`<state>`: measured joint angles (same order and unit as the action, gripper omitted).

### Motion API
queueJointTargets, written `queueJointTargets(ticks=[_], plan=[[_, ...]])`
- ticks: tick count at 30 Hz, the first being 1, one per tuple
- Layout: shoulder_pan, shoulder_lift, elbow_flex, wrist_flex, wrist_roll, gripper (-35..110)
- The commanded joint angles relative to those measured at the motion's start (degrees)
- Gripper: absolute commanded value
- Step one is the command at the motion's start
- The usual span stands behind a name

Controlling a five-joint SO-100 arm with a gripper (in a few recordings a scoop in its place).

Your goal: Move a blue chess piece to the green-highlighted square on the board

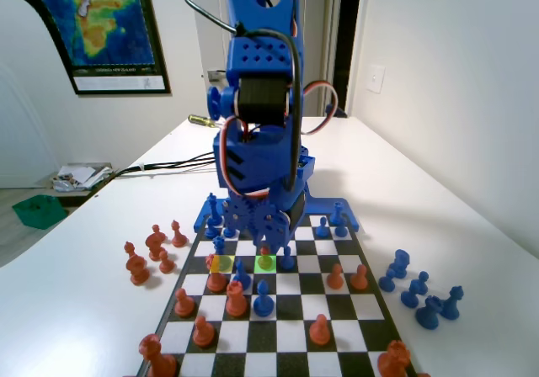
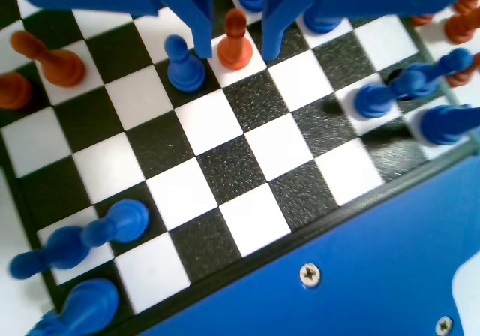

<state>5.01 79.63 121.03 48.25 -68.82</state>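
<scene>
Two orange pieces (image 1: 156,356) stand at the near edge of the board (image 1: 278,335) in the fixed view. Your end effector (image 2: 236,55) is low and part open, holding nothing; its jaws straddle one orange pawn (image 2: 235,40) on the single green-highlighted square (image 1: 265,264). One yellow square (image 1: 222,263) lies two squares from it. The blue chess piece (image 2: 184,62) stands just beside one jaw. It is probably light, stiff, slick plastic, so grip its slim neck under the head.

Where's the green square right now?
Fixed view: the green square sits mid-board under the hand, an orange pawn on it, right of the yellow square.
</scene>
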Motion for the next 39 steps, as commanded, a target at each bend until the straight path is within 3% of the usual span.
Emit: queueJointTargets(ticks=[1,39], plan=[[0.6,0.4,-2.5,0.0,-0.8,12],[0.8,-1.6,-0.7,-3.8,-3.0,10]])
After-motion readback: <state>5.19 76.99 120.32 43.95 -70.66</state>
